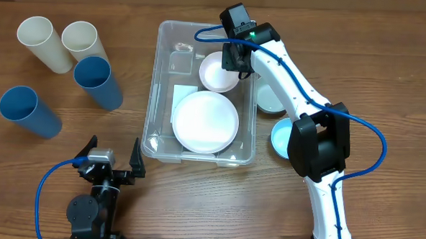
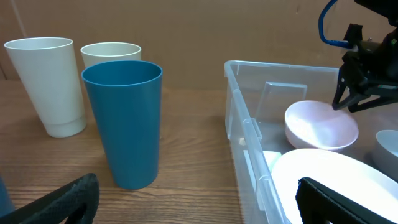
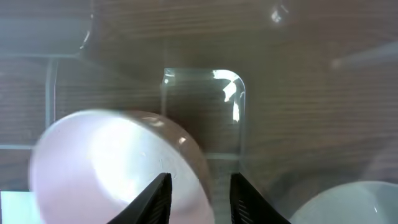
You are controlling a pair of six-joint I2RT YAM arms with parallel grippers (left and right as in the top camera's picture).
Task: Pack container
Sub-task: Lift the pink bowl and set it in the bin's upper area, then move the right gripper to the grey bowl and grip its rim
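Right of container (image 1: 155, 95), seemingly two bowls (image 1: 266, 100).

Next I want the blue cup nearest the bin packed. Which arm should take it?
Left. The left gripper is open, empty, on the cups' side, facing the blue cup. The right gripper is over the container, at the small bowl.

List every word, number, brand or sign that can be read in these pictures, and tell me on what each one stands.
No text can be read in any of the three views.
The white label on the bottom of the container: no print can be made out. It is too small here, and the plate hides part of it.
Nothing else in view shows lettering, numbers or a logo.
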